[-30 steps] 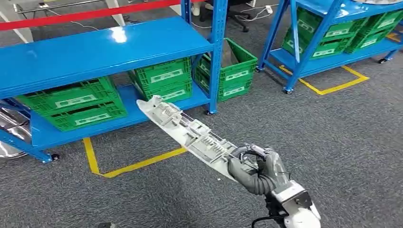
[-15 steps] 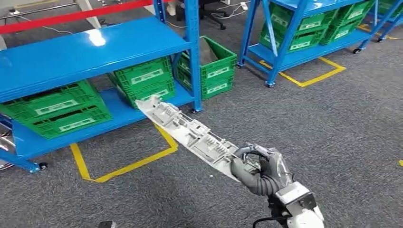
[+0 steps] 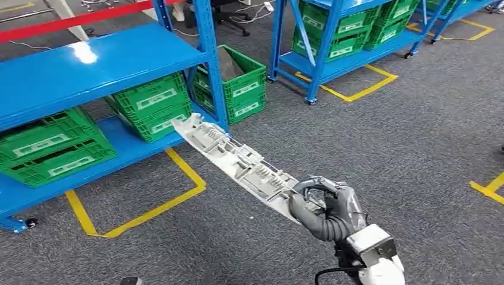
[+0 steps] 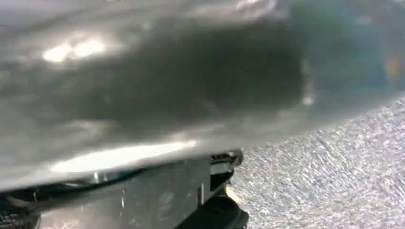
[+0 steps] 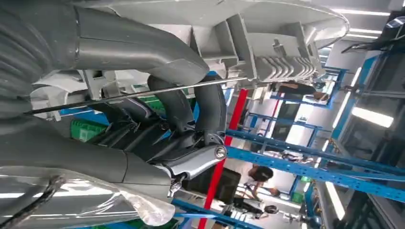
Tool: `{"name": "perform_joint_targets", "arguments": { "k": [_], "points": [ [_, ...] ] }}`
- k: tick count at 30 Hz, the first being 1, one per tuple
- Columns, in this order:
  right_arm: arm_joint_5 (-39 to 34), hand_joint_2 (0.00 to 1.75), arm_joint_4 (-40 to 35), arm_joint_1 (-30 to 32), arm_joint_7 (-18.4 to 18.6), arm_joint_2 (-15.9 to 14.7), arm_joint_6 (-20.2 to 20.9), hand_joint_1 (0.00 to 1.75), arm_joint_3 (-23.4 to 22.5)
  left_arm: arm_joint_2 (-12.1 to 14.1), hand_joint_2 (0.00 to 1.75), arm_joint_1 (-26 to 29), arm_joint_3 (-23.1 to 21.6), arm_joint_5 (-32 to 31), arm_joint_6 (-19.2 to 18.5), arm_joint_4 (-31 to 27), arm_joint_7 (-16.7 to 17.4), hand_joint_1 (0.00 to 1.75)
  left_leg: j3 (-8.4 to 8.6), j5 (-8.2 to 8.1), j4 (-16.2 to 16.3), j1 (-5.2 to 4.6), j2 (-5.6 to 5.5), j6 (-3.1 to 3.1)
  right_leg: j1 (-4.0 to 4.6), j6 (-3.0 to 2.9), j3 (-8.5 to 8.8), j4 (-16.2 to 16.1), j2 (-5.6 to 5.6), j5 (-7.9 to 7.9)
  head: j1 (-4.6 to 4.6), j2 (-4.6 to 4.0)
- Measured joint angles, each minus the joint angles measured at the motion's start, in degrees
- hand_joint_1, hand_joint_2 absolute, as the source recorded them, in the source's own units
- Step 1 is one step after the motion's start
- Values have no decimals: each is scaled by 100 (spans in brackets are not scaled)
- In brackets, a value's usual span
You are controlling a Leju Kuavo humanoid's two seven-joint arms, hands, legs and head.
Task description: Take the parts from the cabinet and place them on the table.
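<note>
My right hand (image 3: 324, 208) grips the near end of a long white plastic part (image 3: 238, 163) with ribs and clips along its upper side. The part sticks out forward and to the left above the grey carpet, its far tip close to the blue cabinet (image 3: 89, 59). In the right wrist view the thick grey thumb (image 5: 138, 47) and darker fingers (image 5: 191, 109) wrap around the white part (image 5: 267, 47) and a thin metal rod on it. The left wrist view is a blurred grey surface over carpet.
Green crates (image 3: 154, 104) sit on the blue cabinet's lower shelf, and two stacked green crates stand on the floor beside its post. A second blue rack (image 3: 333, 35) with green crates stands at the back right. Yellow floor tape (image 3: 136, 217) marks the cabinet's bay.
The whole scene has slid left as the camera turns right. My right hand keeps the same hold on the white part.
</note>
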Motion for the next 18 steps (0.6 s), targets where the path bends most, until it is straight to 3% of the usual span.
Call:
{"name": "perform_joint_targets", "arguments": {
  "k": [1,2,3,5,6,7,8,10,11,12,16,18],
  "points": [
    [0,175,0,-2,2,0,0,175,0,-9,0,-8,2,-4,0,0,4,0,11,46,-67,47,53,63,4,22,-27,26,-19,-32,-2,0],
    [-2,175,0,-13,0,0,-2,175,0,-9,0,-21,4,-9,0,0,7,0,12,59,-75,44,95,88,10,43,-118,151,-209,-143,19,0],
    [-2,175,2,-35,2,0,0,175,0,-9,0,-26,4,-9,0,0,7,0,4,61,-75,41,128,115,11,63,-249,465,-311,-349,56,0],
    [-7,175,18,-45,0,0,0,175,0,-11,0,-8,7,-11,0,0,7,0,-6,63,-73,25,233,129,6,100,-663,1414,-375,-781,55,0],
    [-11,175,22,-44,0,0,0,175,-2,-4,0,-3,7,-15,0,0,7,0,-11,63,-67,21,284,130,6,116,-819,1761,-380,-875,61,0],
    [-11,175,26,-42,0,0,2,175,0,-4,0,-4,9,-15,0,0,7,0,-8,63,-67,16,326,130,6,121,-834,1809,-383,-828,55,0],
    [-11,175,26,-40,0,0,2,175,0,-4,0,-13,9,-15,-2,0,4,0,-5,61,-66,15,359,128,7,116,-706,1595,-393,-658,57,0],
    [-9,175,26,-40,4,0,2,175,-5,-9,0,-27,7,-15,-11,0,-13,0,9,52,-62,13,406,115,10,77,-179,622,-484,-202,59,0],
    [-9,175,24,-47,4,0,2,175,-7,-9,0,-28,7,-15,-13,0,-22,0,17,39,-52,0,428,93,25,54,79,129,-664,-106,61,0],
    [-9,175,24,-69,2,2,2,175,-4,-11,0,-26,9,-15,-11,0,-31,0,-10,23,-14,-50,451,59,79,32,205,-14,-736,-181,59,0],
    [-11,175,24,-48,-2,2,13,175,-4,-20,0,-38,11,-15,4,0,-44,0,0,33,-17,-43,578,-28,60,-89,129,-8,-584,-128,48,0],
    [0,175,17,-47,4,2,9,175,-7,-35,0,-46,11,-17,4,0,-46,0,-120,-257,284,-20,395,-96,27,-164,133,-27,-532,-98,11,0]
  ]
}}
